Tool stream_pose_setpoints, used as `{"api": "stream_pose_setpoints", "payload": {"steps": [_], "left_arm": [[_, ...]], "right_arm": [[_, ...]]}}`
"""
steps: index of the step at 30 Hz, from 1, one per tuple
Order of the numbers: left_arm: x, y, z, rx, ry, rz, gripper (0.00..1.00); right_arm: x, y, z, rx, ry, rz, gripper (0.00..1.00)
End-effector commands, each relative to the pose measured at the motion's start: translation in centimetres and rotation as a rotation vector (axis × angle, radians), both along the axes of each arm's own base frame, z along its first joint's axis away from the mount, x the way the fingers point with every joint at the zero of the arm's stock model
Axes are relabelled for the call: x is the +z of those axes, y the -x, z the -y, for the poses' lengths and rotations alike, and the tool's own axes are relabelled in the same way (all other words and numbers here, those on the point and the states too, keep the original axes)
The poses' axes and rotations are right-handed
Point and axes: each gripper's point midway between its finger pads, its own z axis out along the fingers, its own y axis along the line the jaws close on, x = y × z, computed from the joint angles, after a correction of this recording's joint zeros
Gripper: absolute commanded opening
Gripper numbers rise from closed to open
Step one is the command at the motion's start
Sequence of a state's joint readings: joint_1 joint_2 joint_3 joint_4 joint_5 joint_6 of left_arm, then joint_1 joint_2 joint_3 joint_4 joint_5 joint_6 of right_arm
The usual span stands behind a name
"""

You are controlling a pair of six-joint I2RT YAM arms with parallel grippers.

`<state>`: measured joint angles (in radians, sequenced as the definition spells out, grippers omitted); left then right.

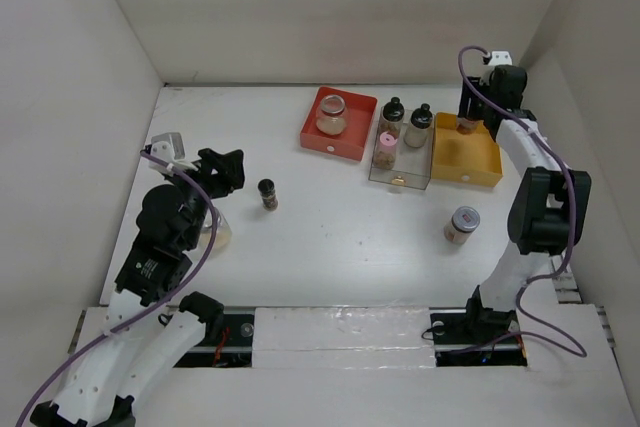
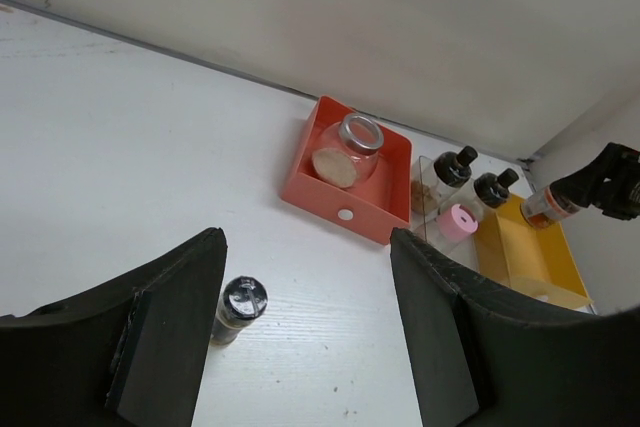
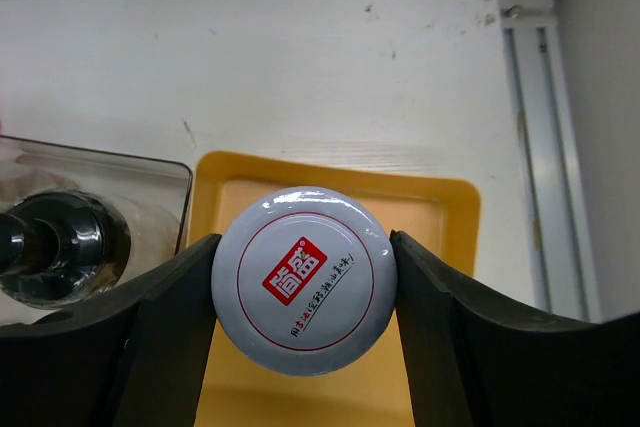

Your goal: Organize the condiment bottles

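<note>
Four bottles sit in trays: a squat glass jar (image 1: 332, 113) in the red tray (image 1: 356, 142), two black-capped bottles (image 1: 392, 117) and a pink-capped bottle (image 1: 386, 147) in the clear tray (image 1: 405, 178). Right gripper (image 1: 468, 119), clamped on a white-capped jar (image 3: 303, 282), hangs over the yellow tray (image 1: 466, 159). Left gripper (image 2: 305, 245), partly open and empty, hovers by a black-capped shaker (image 1: 268, 193); it and a silver-capped jar (image 1: 462, 224) stand loose on the counter (image 1: 350, 242). A glassy shape (image 1: 217, 237) beside the left arm (image 1: 165, 237) is unclear.
</note>
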<state>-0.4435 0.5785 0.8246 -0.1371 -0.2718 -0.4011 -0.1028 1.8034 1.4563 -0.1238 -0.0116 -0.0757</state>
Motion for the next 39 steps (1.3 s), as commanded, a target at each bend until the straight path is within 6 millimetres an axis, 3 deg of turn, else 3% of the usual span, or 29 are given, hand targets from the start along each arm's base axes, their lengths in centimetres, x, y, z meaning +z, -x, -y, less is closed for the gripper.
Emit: {"api": "stream_pose_setpoints", "payload": {"steps": [1,5,17,21,25,28,29,30,32,35,36,37,38,39], "left_arm": [[1.1,-0.2,0.2,-0.006,0.006,0.042,0.62],[1.1,-0.3,0.0,0.003,0.006,0.042,0.62],[0.9,-0.5,-0.1,0.012,0.002,0.034,0.62],[0.9,-0.5,-0.1,0.012,0.002,0.034,0.62],[0.9,-0.4,0.1,0.003,0.002,0.034,0.62],[0.9,-0.4,0.1,0.003,0.002,0.034,0.62],[1.1,-0.3,0.0,0.003,0.006,0.042,0.62],[1.1,-0.2,0.2,-0.006,0.006,0.042,0.62],[1.4,0.0,0.2,-0.015,0.01,0.05,0.62],[1.8,0.3,0.6,-0.041,0.018,0.067,0.62],[1.8,0.4,0.8,-0.052,0.018,0.067,0.62],[1.8,0.4,1.0,-0.063,0.027,0.066,0.62],[1.8,0.5,1.4,-0.086,0.027,0.066,0.62],[2.1,0.6,1.7,-0.104,0.03,0.074,0.62]], "right_arm": [[6.2,-2.4,-1.4,0.053,-0.029,0.216,0.52],[2.7,-4.1,-1.7,0.066,-0.053,0.168,0.52],[-2.1,-6.2,-4.1,0.096,-0.057,0.092,0.56],[-2.1,-6.5,-4.2,0.079,-0.055,0.093,0.59],[-0.2,-6.3,-4.3,0.063,-0.042,0.126,0.74],[1.8,-5.5,-4.3,0.044,-0.029,0.157,0.84],[1.4,-5.0,-4.3,0.044,-0.029,0.146,0.85],[2.9,-4.4,-4.2,0.036,-0.025,0.172,0.87],[4.0,-3.4,-3.9,0.023,-0.019,0.188,0.91],[6.4,-0.5,-3.8,-0.012,-0.017,0.224,0.91],[4.9,1.0,-3.5,-0.037,-0.021,0.192,0.9],[7.4,3.0,-4.0,-0.052,-0.039,0.244,0.84],[7.3,4.6,-3.5,-0.104,-0.028,0.24,0.78],[6.9,6.3,-4.1,-0.118,-0.013,0.226,0.64]]}}
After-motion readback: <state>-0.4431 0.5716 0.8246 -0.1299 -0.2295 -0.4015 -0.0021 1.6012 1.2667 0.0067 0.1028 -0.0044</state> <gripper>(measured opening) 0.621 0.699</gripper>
